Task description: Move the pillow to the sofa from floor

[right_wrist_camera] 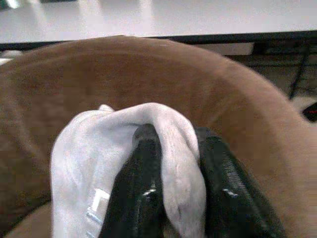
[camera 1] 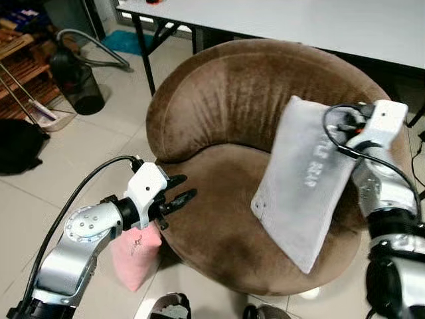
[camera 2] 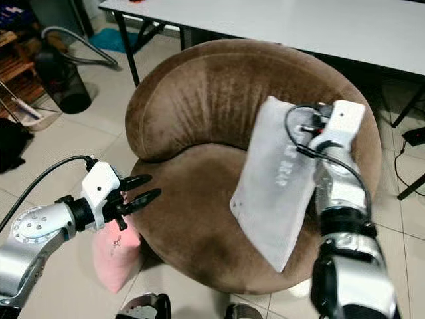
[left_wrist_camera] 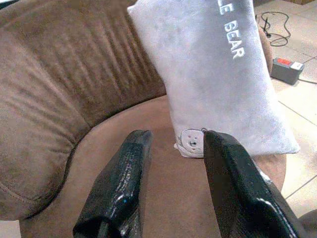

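Now the right gripper pinches the grey pillow over the brown sofa; next, lower and release. Left gripper hovers open.

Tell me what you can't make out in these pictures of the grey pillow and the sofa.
- Grey pillow lettering: left wrist view, cut off by the top edge; only "LE BEAR" reads.
- Whether the pillow's lower end touches the sofa seat: eye views can't settle it.
- Pink pillow: partly hidden behind the left gripper and arm.
- Right gripper fingertips: buried in pillow fabric.
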Motion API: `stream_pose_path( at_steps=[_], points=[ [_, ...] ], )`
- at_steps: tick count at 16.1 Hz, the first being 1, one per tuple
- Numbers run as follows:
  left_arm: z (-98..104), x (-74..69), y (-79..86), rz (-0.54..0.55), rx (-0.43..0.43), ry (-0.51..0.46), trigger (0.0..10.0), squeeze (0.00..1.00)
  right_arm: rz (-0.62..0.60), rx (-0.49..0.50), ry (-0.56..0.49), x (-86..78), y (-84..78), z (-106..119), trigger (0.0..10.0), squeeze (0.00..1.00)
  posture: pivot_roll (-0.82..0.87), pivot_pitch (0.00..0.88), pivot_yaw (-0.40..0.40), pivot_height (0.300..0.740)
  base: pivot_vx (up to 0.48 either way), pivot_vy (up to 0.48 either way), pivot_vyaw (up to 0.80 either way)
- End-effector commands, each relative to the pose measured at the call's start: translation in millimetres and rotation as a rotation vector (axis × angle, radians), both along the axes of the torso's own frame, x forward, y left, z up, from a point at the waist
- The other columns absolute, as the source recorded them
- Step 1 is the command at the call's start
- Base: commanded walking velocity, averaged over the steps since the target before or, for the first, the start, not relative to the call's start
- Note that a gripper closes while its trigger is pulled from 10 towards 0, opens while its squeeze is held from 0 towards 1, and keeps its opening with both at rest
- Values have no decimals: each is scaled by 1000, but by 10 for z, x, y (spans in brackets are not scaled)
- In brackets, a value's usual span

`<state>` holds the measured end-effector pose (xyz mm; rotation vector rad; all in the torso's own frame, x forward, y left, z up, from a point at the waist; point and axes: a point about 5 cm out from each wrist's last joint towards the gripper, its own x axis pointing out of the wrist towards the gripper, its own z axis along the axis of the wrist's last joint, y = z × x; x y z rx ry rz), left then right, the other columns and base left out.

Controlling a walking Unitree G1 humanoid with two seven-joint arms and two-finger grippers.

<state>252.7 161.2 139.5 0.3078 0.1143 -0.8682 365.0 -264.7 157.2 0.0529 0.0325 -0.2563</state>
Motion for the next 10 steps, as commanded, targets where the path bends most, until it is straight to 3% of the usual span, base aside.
stream_pose_path(
  at_steps=[1, 2, 3, 7, 10],
  points=[
    [62, -9, 21, 1, 0, -14, 10000, 0, -20, -23, -22, 14, -60, 40, 10000, 1000, 159, 183, 6, 740, 0, 0, 0],
    [62, 17, 20, 22, 6, -24, 10000, 0, -59, -76, -47, 29, -144, 107, 10000, 1000, 153, 175, 10, 740, 0, 0, 0],
    [51, 52, 21, 51, 8, -35, 10000, 0, -64, -109, -64, 38, -176, 162, 10000, 0, 149, 170, 12, 740, 0, 0, 0],
    [-22, 240, -40, 214, -53, -59, 10000, 0, -55, -154, -177, 41, -325, 449, 10000, 0, 102, 125, 24, 740, 0, 0, 0],
    [-71, 311, -130, 270, -43, -104, 10000, 0, -9, -110, -233, -110, -339, 414, 10000, 0, 67, 89, 5, 740, 0, 0, 0]
  ],
)
